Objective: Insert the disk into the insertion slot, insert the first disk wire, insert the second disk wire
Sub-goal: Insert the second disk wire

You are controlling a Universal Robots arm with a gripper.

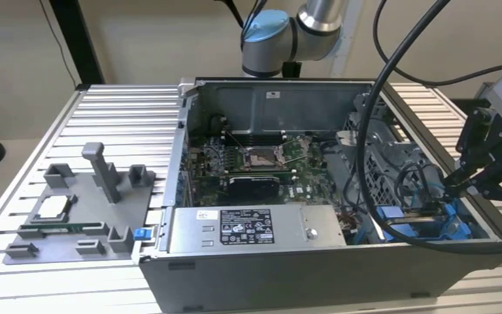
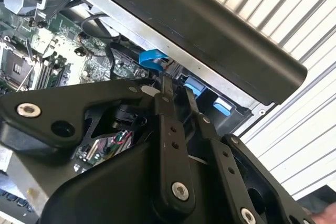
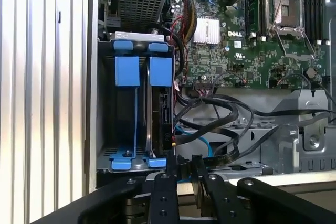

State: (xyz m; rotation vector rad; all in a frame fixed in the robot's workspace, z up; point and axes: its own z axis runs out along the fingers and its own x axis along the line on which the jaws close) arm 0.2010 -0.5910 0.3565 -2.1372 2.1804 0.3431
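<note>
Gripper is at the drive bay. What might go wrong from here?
The black cables loop right beside the insertion slot, close to the gripper; it may snag or drag them. The arm's hanging cable crosses over the open case and might catch its edge.

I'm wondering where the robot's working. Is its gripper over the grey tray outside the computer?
No, the gripper is at the blue-railed insertion slot inside the computer case, far from the grey tray.
</note>
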